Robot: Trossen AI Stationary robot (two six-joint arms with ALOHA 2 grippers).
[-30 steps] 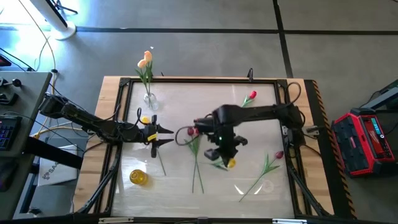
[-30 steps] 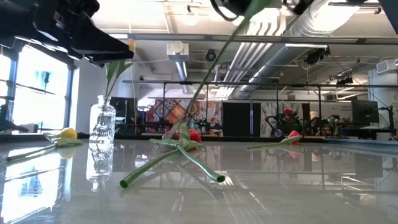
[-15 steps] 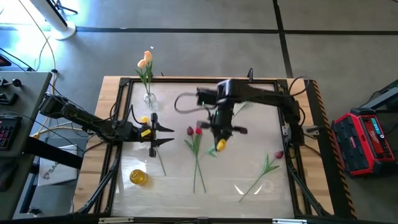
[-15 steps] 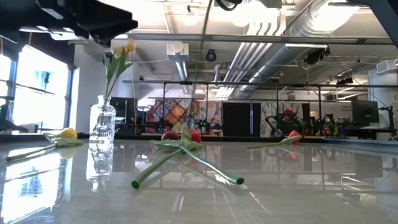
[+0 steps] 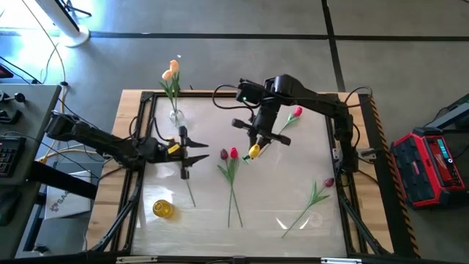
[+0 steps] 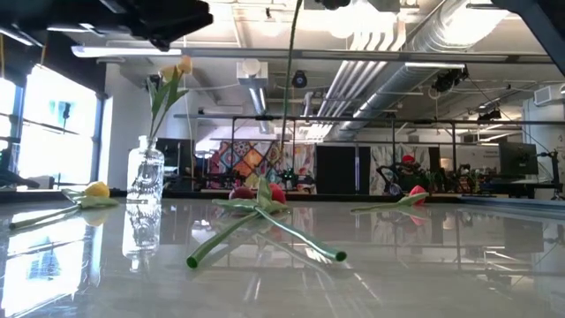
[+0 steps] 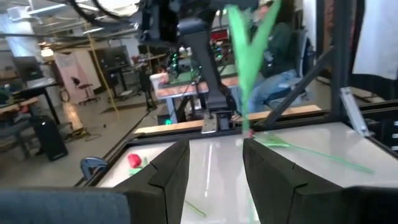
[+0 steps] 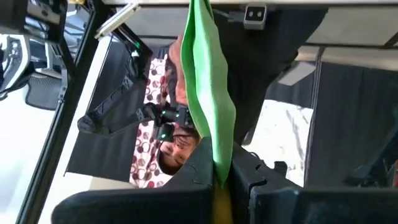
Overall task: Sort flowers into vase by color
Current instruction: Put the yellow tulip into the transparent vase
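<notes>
My right gripper (image 5: pixel 255 141) is up over the middle of the table, shut on a yellow tulip (image 5: pixel 254 152) whose thin stem (image 6: pixel 290 44) hangs below it. My left gripper (image 5: pixel 196 154) is at the left, pointing level toward that tulip, open with nothing between its fingers (image 7: pixel 214 168). A clear glass vase (image 5: pixel 176 117) at the far left holds yellow and peach tulips (image 5: pixel 171 71) upright. Another yellow tulip (image 6: pixel 95 189) lies under my left gripper. Two red and maroon tulips (image 5: pixel 231 154) lie flat in the middle with their stems crossed. My right gripper pinches the yellow tulip between its two fingers, where stem and green leaf (image 8: pixel 214 149) meet just below the yellow head (image 8: pixel 221 200). The tulip is lifted clear of the table. Its stem hangs nearly straight down.
A red tulip (image 5: pixel 296 113) lies at the far right and a maroon one (image 5: pixel 327 182) at the near right, its stem running toward the near edge. A small yellow object (image 5: pixel 163 209) sits near left. A dark frame (image 5: pixel 146 99) rims the table top.
My right gripper has risen, rolled, and gone toward the table's far edge with the yellow tulip. The stem, whose end rested slanting on the table, is now lifted clear and hangs upright. My left gripper has risen a little and rolled.
</notes>
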